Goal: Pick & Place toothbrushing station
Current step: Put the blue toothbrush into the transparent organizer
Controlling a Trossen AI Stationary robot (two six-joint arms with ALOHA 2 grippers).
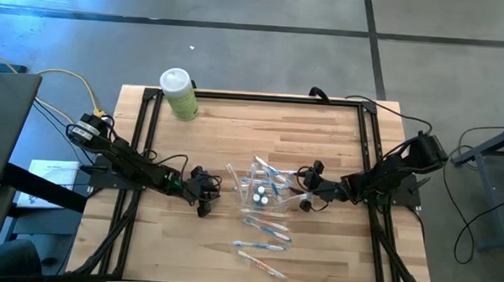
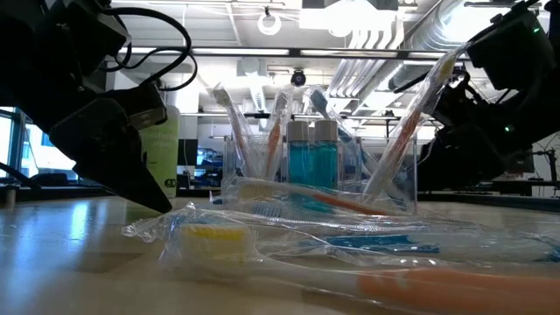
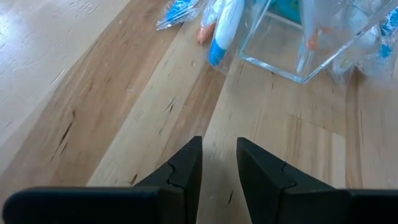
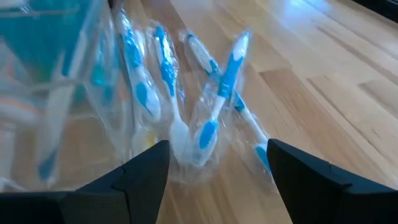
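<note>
The clear holder (image 1: 265,192) is standing mid-table with toothbrushes (image 1: 264,234) (all wrapped) lying beside it. The right gripper (image 4: 217,165) is hovering spread wide over the wrapped brushes, grasping nothing. The left gripper (image 3: 219,163) is waiting nearby on the holder's other side, fingers slightly parted and empty.

A: Any readable text? Labels, brands, numbers?
B: None legible. The pale green white-capped plastic bottle (image 2: 157,144) carries faint print at 9 o'clock in the low view, unreadable.
A: The white paper sheet (image 1: 49,179) off the table at 9 o'clock, high view?
B: Dark marks only, can't read them.
</note>
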